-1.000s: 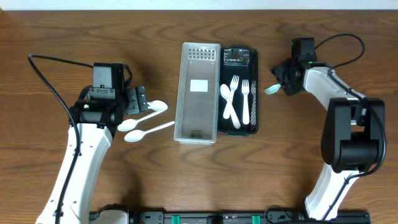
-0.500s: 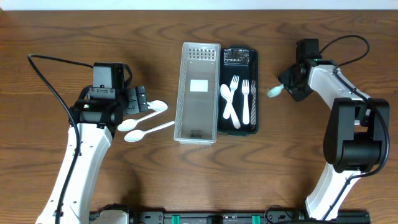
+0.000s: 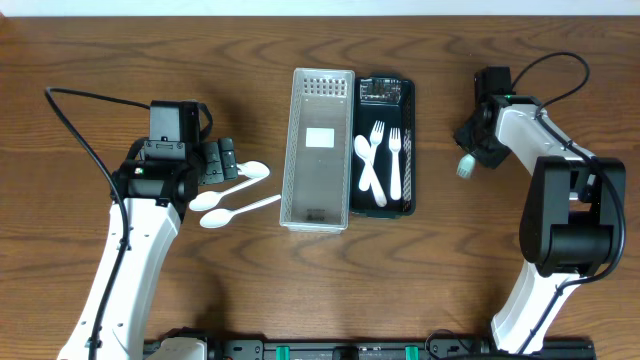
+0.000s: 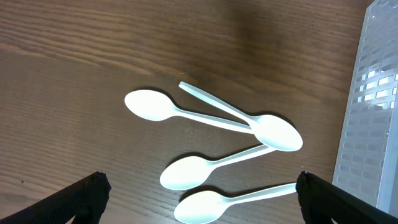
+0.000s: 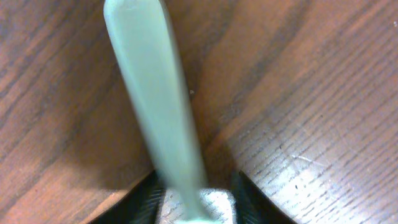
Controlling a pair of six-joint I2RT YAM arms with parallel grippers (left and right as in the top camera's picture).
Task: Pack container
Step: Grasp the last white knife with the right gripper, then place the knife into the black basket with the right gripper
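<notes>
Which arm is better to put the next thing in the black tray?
Probably the right. The right gripper is closing on a white utensil, on the black tray's side. The left gripper hangs open over the spoons, holding nothing.

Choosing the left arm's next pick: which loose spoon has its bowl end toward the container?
The spoon with its bowl nearest the perforated container, handle running away. The other three spoons lie reversed, handles toward it.

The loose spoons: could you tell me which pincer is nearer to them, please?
Left. The left pincer hovers beside the spoons; the right pincer is beyond the black tray.
</notes>
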